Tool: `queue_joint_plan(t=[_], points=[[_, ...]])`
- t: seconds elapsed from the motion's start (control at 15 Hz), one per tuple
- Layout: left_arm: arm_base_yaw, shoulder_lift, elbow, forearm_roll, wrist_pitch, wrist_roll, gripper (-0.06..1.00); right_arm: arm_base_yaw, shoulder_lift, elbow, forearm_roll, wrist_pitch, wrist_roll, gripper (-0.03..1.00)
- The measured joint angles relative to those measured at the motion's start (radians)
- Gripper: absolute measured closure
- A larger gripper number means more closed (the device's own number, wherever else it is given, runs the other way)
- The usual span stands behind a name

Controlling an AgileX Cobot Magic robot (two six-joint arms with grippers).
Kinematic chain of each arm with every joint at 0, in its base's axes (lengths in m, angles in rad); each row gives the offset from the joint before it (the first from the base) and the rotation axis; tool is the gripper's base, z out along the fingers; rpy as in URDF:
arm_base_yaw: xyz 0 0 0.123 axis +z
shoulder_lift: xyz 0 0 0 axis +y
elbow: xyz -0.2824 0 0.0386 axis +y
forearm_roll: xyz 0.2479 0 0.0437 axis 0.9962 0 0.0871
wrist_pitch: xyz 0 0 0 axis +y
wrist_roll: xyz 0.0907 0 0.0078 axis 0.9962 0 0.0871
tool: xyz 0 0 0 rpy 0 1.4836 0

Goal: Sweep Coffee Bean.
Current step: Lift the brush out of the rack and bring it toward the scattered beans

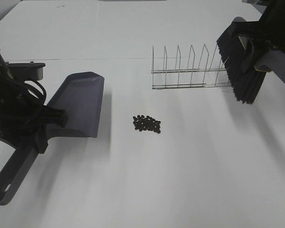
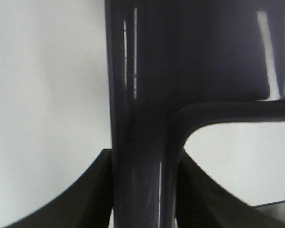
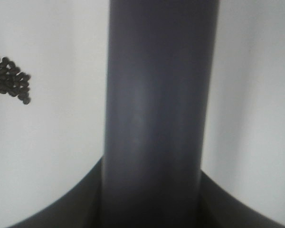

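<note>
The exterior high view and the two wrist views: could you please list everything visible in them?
coffee beans: a few dozen, dark brown-black, one tight pile mid-table
dustpan: one, grey, left of the beans
brush: one, black bristles, grey handle, raised at the right by the rack's end
rack: one, silver wire, behind the beans
table: one, white
left gripper: one, black, shut on the dustpan's handle
right gripper: one, black, shut on the brush's handle
</note>
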Motion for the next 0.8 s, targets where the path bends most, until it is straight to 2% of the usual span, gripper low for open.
queue_joint_plan(t=[0.13,0.47,0.8], points=[[-0.012,0.053,0.000,0.000,-0.047,0.023,0.62,0.001,-0.099,0.087,-0.003,0.000,0.000,0.67],[-0.038,0.175,0.000,-0.001,-0.125,0.023,0.62,0.000,-0.182,0.207,-0.006,-0.004,0.004,0.67],[-0.072,0.230,0.000,-0.001,-0.150,0.019,0.62,0.000,-0.244,0.317,-0.022,-0.097,0.026,0.67]])
